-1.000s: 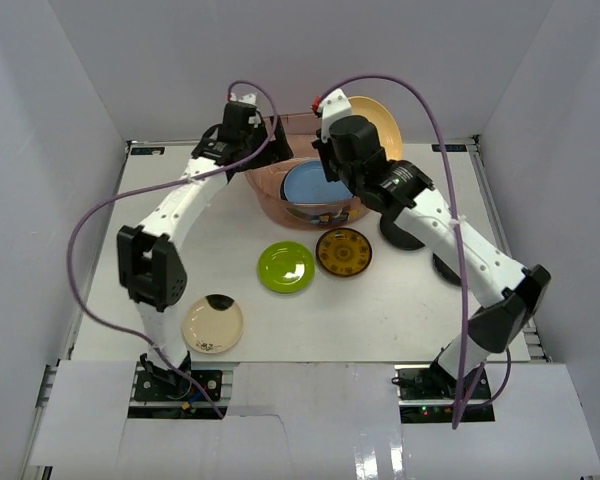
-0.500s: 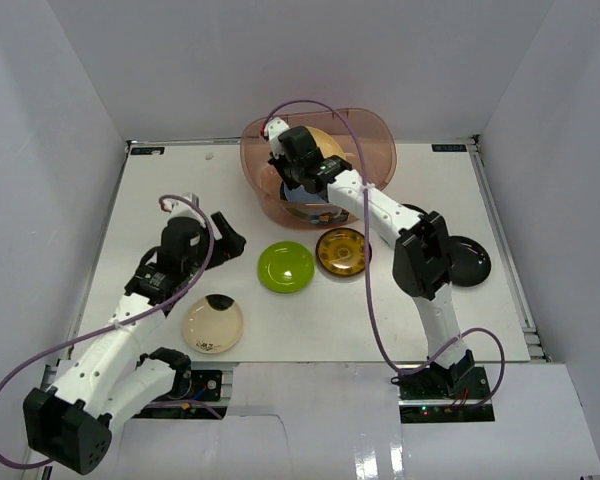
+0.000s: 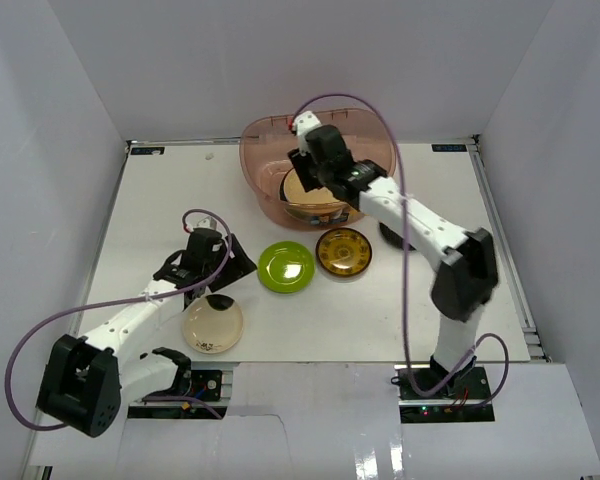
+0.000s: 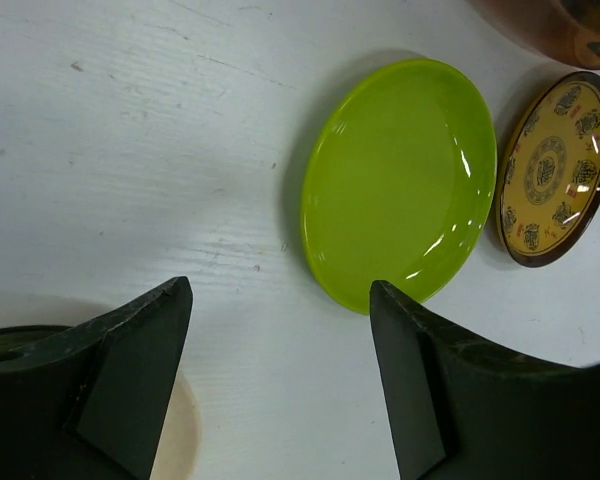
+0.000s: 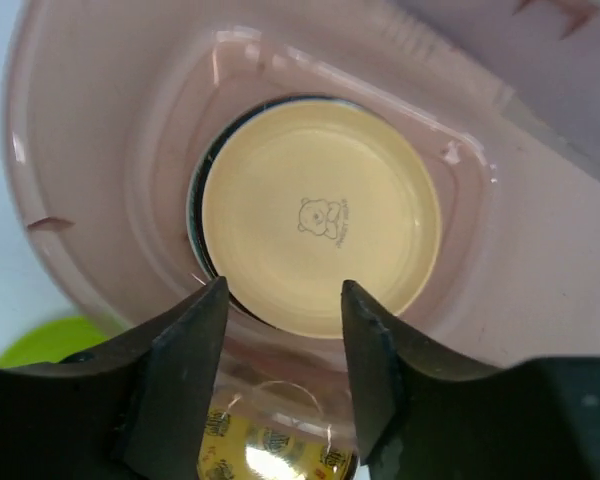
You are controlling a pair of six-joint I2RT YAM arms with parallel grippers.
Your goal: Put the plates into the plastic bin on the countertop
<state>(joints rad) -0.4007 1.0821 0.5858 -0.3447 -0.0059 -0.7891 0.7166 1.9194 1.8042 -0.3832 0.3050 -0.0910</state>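
The plastic bin (image 3: pixel 320 130) (image 5: pixel 100 160) stands at the back of the countertop (image 3: pixel 160 200). A pale yellow plate (image 5: pixel 320 215) (image 3: pixel 296 189) with a small bear print lies flat in it, on top of a dark-rimmed plate (image 5: pixel 194 240). My right gripper (image 5: pixel 280 330) (image 3: pixel 302 184) hangs open just above it, holding nothing. On the counter lie a lime green plate (image 3: pixel 286 267) (image 4: pixel 400 185), an amber-gold patterned plate (image 3: pixel 343 252) (image 4: pixel 555 180) and a cream plate (image 3: pixel 213 325) (image 4: pixel 185 440). My left gripper (image 4: pixel 280 380) (image 3: pixel 230 268) is open low over bare counter, between the cream and green plates.
A black plate (image 3: pixel 390 234) shows partly behind the right arm, right of the amber one. White walls close in the counter on three sides. A corner of the bin (image 4: pixel 550 25) shows in the left wrist view. Purple cables loop over both arms.
My right gripper has opened and the pale yellow plate now lies in the bin. The left arm has swung lower and away from the bin, toward the green plate, its jaws slightly narrower.
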